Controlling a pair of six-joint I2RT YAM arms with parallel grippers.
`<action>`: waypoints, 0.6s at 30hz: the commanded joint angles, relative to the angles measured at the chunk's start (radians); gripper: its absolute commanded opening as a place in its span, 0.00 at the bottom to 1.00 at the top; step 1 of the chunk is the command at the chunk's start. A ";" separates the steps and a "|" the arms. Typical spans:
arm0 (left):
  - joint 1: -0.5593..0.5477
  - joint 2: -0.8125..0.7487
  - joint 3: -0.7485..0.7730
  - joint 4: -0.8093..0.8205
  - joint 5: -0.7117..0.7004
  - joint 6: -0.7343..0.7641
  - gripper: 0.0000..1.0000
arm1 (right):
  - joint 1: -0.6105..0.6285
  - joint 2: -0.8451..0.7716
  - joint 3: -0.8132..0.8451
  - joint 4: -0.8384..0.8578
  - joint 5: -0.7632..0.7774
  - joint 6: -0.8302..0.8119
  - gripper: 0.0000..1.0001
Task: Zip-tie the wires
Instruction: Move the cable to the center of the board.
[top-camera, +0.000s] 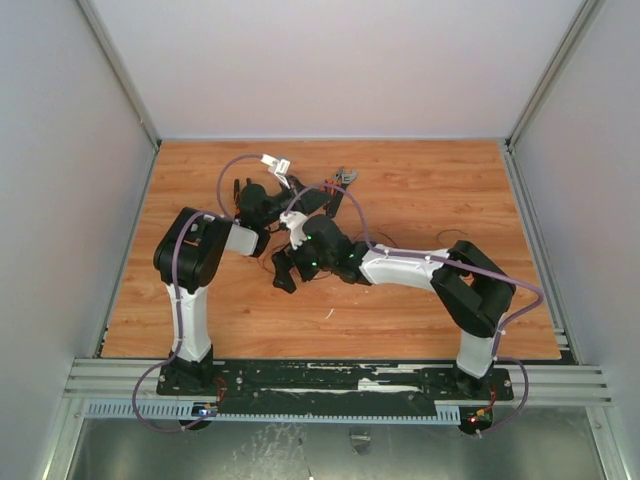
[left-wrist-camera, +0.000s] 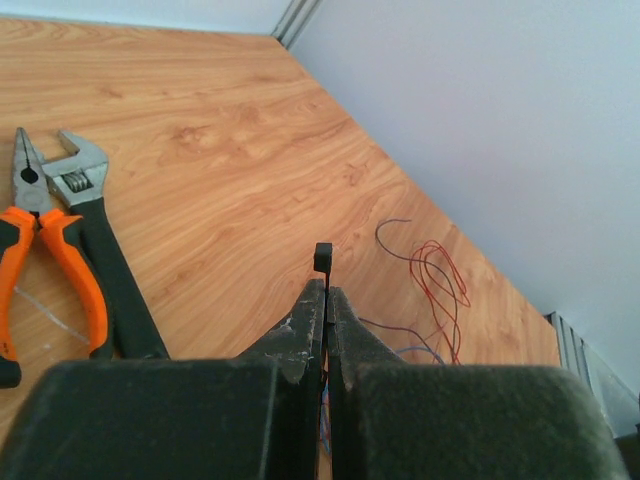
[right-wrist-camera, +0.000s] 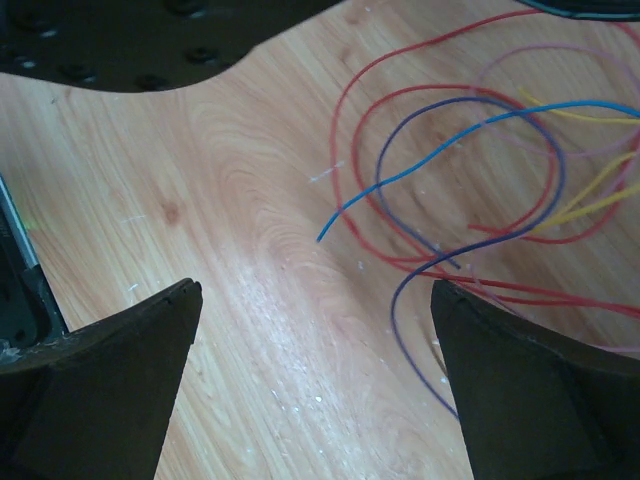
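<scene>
The left jaws are pinched shut on the zip tie (left-wrist-camera: 323, 258), its head poking up above them, toward the far edge of the surface (left-wrist-camera: 220, 150). The right jaws gape wide and hold nothing, over the wires (right-wrist-camera: 470, 130) mid-surface. Bunching the strands first should ease looping.

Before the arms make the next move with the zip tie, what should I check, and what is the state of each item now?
1. Left gripper shut on zip tie: ok.
2. Tie's head sticks out above that gripper: ok.
3. Right gripper open: ok.
4. Wires centred between the right gripper's jaws: not ok, most lie to one side.
5. Wires gathered into one bundle: not ok, they lie in loose loops.
6. Pliers and wrench apart from the wires: ok.
</scene>
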 joint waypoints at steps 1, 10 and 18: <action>0.019 -0.048 -0.009 0.013 0.025 0.007 0.00 | 0.032 0.025 0.048 0.045 0.034 -0.045 0.99; 0.017 -0.017 -0.001 0.053 0.041 -0.042 0.00 | 0.039 -0.081 -0.043 0.030 0.055 -0.097 0.99; -0.013 -0.015 -0.011 0.053 0.004 -0.034 0.00 | -0.031 -0.259 -0.172 -0.084 0.109 -0.021 0.99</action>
